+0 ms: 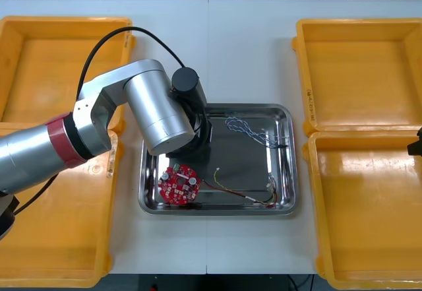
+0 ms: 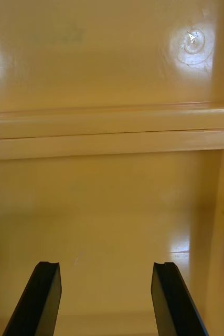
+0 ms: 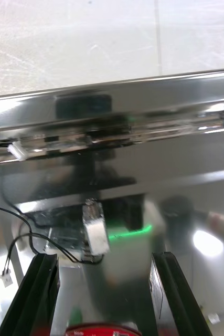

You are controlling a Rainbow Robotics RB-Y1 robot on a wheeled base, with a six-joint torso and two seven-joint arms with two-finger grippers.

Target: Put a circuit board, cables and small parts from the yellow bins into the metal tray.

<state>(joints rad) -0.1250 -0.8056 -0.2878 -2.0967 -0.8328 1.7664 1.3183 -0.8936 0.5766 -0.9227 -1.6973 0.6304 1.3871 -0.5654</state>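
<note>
Left gripper [image 3: 104, 257] gapes inside the metal tray [image 1: 293, 159], black cable [image 3: 49, 241] loose just ahead: drop-off, seemingly. Next, lift without snagging. Right gripper [image 2: 106, 265] idles, spread wide, over a yellow bin [image 2: 112, 210].

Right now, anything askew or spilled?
Nothing stands out. The circuit board, blue and white cable and red and yellow cable lie inside the metal tray, nothing over its rim. Left gripper hovers there, fingers open; right gripper hangs over a yellow bin.
</note>
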